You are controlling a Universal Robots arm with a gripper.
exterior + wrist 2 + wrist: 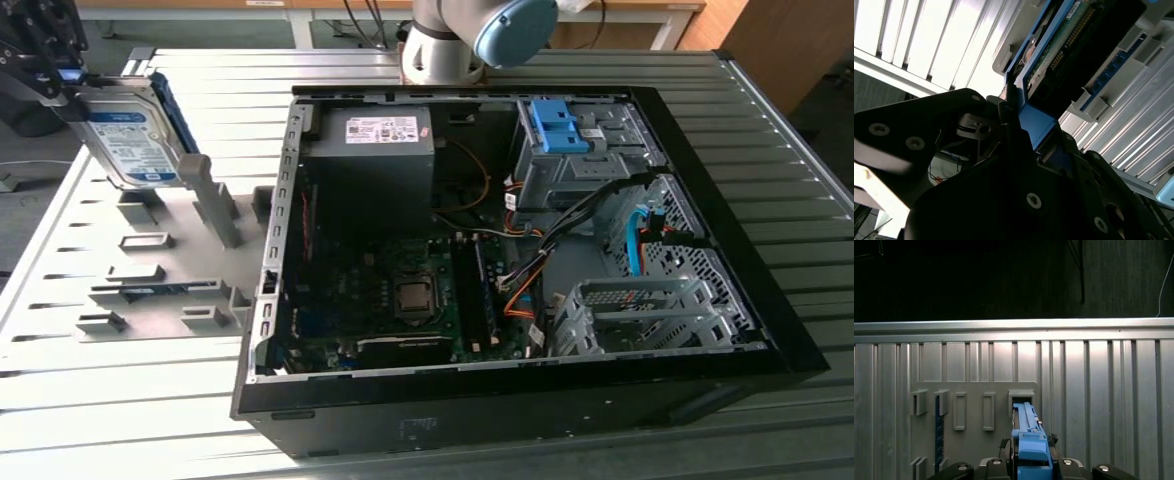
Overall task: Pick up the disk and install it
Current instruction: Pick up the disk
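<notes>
Gripper [60, 82] clamped around the disk [131, 145], holding it upright over the grey rack [60, 260]. Disk: silver body, white-and-blue label, blue plastic frame.

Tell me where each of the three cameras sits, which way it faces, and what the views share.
Exterior view: off the arm, raised, looking down on the open computer case; the arm's base and gripper show.
First wrist view: on the arm, facing the gray holder plate past the gripper.
Second wrist view: on the arm, close behind the fingers.
Shared: all three show the gripper holding the disk.
</notes>
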